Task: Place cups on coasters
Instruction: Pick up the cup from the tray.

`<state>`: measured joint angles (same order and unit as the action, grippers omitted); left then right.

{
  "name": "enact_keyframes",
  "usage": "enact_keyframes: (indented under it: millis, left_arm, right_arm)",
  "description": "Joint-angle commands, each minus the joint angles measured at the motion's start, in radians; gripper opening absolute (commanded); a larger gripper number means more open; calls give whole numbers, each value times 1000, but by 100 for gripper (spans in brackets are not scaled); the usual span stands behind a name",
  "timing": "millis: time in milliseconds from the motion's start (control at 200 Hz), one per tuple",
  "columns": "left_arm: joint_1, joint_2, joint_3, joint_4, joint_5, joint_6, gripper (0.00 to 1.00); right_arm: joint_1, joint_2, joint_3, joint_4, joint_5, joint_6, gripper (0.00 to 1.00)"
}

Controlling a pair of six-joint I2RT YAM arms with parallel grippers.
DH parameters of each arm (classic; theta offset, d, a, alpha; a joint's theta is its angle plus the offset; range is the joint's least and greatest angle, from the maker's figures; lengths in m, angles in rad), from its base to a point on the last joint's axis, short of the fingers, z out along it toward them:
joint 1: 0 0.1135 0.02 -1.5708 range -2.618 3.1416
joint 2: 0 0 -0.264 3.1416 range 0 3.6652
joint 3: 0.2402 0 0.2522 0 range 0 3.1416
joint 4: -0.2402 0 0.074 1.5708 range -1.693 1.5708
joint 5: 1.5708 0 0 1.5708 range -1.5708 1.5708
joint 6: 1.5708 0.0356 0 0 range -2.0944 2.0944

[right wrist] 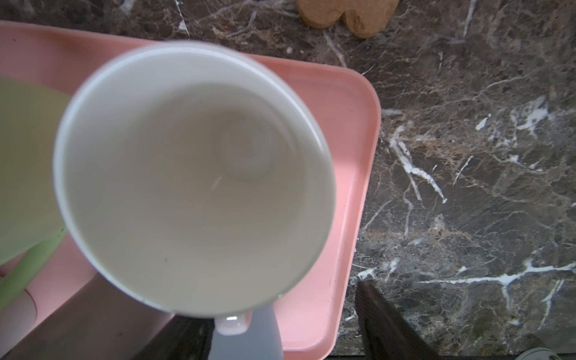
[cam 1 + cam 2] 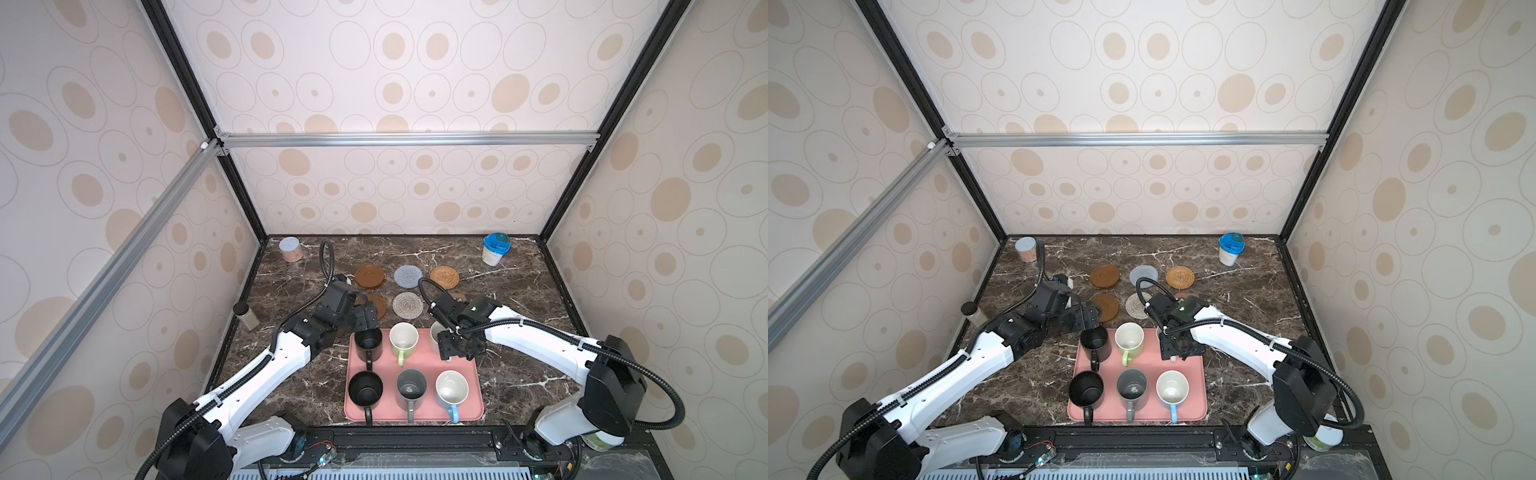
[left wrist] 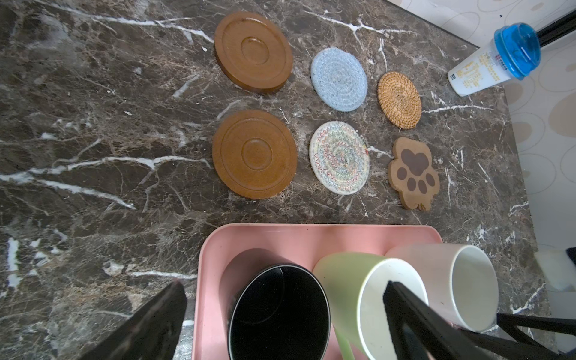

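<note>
The pale pink mug (image 1: 193,174), likely glazed, slick and breakable, stands at the far right of the pink tray (image 2: 419,361), best taken by its handle or rim. The right end effector (image 2: 451,347) hangs spread about that handle. The left end effector (image 2: 368,322) gapes over a black mug (image 2: 369,343). Six coasters (image 3: 339,157) lie bare on the marbled table (image 2: 519,291) beyond.

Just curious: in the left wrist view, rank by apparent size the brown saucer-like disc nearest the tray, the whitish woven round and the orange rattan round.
Brown saucer-like disc
Whitish woven round
Orange rattan round (it lies farther off)
</note>
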<state>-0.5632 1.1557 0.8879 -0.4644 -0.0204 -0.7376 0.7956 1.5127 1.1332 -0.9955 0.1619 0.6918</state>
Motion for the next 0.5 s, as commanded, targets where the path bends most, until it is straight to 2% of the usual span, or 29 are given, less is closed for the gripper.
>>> enact_keyframes:
  millis: [0, 230, 495]
  left_arm:
    - [-8, -4, -5, 8, -6, -19, 100]
    - [-9, -3, -11, 15, -4, -19, 100]
    - [-7, 1, -14, 21, 0, -18, 100]
  right_arm:
    - [3, -5, -29, 3, 11, -18, 72]
    - [2, 16, -47, 61, -26, -29, 68]
    - [2, 30, -53, 95, -29, -34, 58]
